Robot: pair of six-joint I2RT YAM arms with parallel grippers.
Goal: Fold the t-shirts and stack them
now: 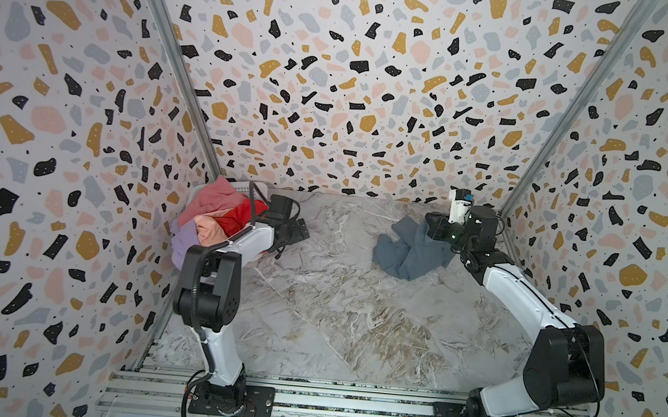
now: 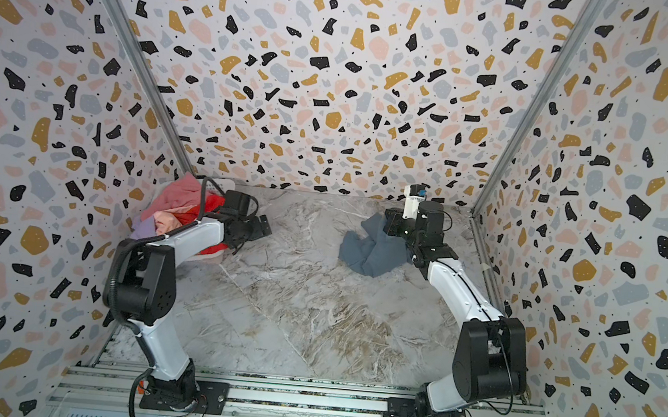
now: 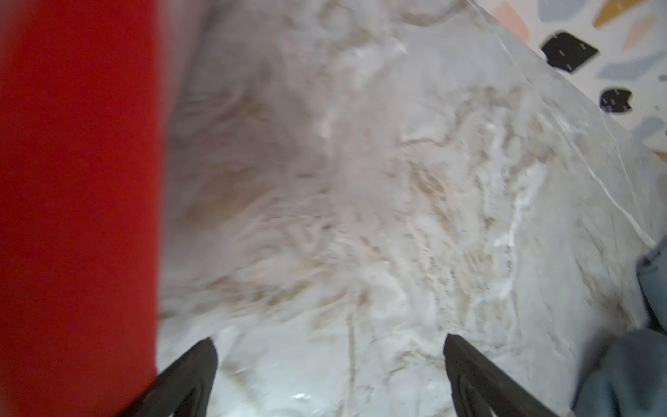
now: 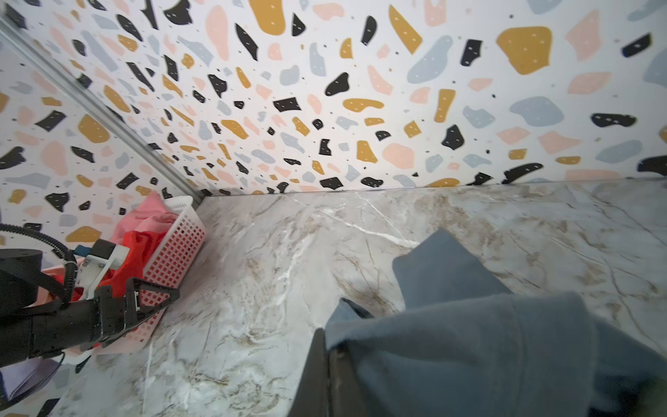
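The right gripper (image 1: 434, 229) is pressed together on a fold of the crumpled slate grey-blue soft cloth t-shirt (image 1: 405, 252), holding that part up off the marble-patterned tabletop (image 1: 327, 309) at the far right, probably to shake it out for folding. The left gripper (image 1: 300, 230), spread and empty, hovers just right of the white perforated plastic basket (image 4: 180, 238) at the far left, which holds the heap of red, pink, peach and lavender t-shirts (image 1: 215, 206). It looks placed to take a second corner.

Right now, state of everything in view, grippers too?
left gripper: open, empty
right gripper: shut on grey-blue t-shirt
grey-blue t-shirt: crumpled, one end lifted, rest on table
basket: overfull
red t-shirt: unfolded, in basket
pink t-shirt: unfolded, in basket
peach t-shirt: unfolded, in basket
lavender t-shirt: unfolded, spilling over basket side
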